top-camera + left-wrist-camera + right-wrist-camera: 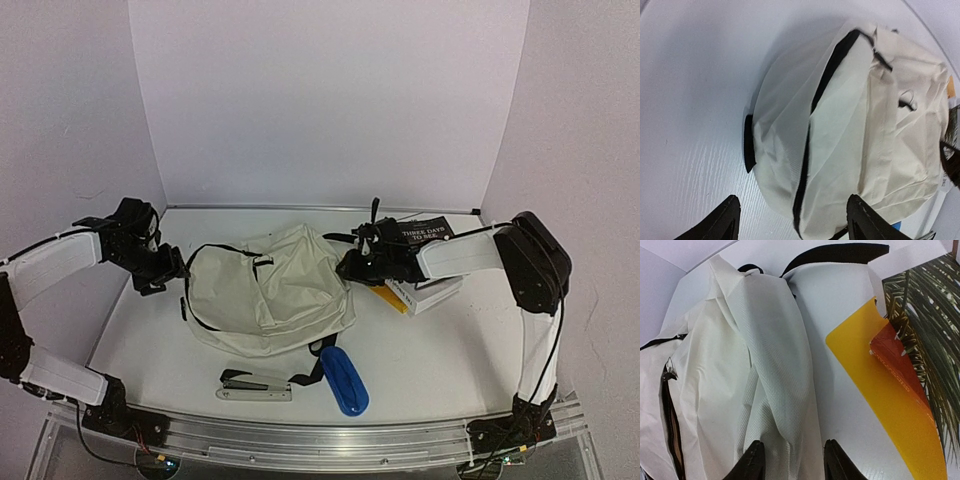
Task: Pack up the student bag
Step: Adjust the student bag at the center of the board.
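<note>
Student bag (pixel 268 290) is found lying flat mid-way across the table (pixel 450 350), flanked by the left tool (pixel 792 205), spread wide and empty, and the right tool (pixel 790 450), narrowly parted over a fabric fold, no hold evident, probably so its mouth can be opened.

Bright diffuse light, soft shadow beside student bag (pixel 850 125), slight blur

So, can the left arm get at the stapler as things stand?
Probably yes. The stapler lies uncovered on the table on the near side of the student bag. The left gripper, open and empty, sits beside the bag's left end.
</note>
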Controlling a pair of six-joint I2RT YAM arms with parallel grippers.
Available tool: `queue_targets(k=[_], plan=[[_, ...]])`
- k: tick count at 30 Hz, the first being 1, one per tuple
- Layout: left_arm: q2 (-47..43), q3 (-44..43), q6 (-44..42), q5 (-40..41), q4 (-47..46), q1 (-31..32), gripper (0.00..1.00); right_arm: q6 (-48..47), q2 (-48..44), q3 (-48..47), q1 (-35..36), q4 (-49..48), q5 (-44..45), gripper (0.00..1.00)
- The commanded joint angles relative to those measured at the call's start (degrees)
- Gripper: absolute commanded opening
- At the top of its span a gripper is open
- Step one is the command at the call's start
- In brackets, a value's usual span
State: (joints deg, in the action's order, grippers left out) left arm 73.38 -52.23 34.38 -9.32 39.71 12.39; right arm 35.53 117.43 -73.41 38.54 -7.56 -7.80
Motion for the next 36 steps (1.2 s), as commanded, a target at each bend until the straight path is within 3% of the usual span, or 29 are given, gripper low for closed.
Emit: queue_targets(k=[1, 6, 11, 18, 27, 29, 36], plan=[[-3.5, -9.5, -1.8, 7.5, 4.9, 1.9, 0.75, -3.1, -7.8, 0.1, 0.1, 2.6, 2.2, 0.5], [-2.5, -12.0, 1.2, 7.5, 2.1, 8.0, 0.77, -3.6, -13.9, 2.2, 0.2, 3.0, 0.6, 0.64], [3.9, -12.3, 5.1, 5.8, -4.4, 14.9, 0.78, -3.4, -18.1, 4.2, 1.6, 3.0, 0.8, 0.74], [18.7, -17.0, 6.7, -0.3, -12.8, 20.3, 0.84, -2.5, -20.9, 6.1, 5.6, 3.0, 3.8, 0.79], [32.4, -23.1, 6.1, 2.5, -9.5, 20.3, 0.88, -1.7, -19.4, 6.2, 10.0, 3.0, 5.1, 0.8], [33.9, -23.4, 6.1, 2.9, -9.1, 20.3, 0.85, -1.5, -18.7, 5.9, 10.6, 3.0, 5.2, 0.8], [33.1, -20.6, 6.8, 5.5, -10.0, 20.3, 0.57, -1.3, -16.3, 3.8, 12.6, 3.0, 6.0, 0.8]])
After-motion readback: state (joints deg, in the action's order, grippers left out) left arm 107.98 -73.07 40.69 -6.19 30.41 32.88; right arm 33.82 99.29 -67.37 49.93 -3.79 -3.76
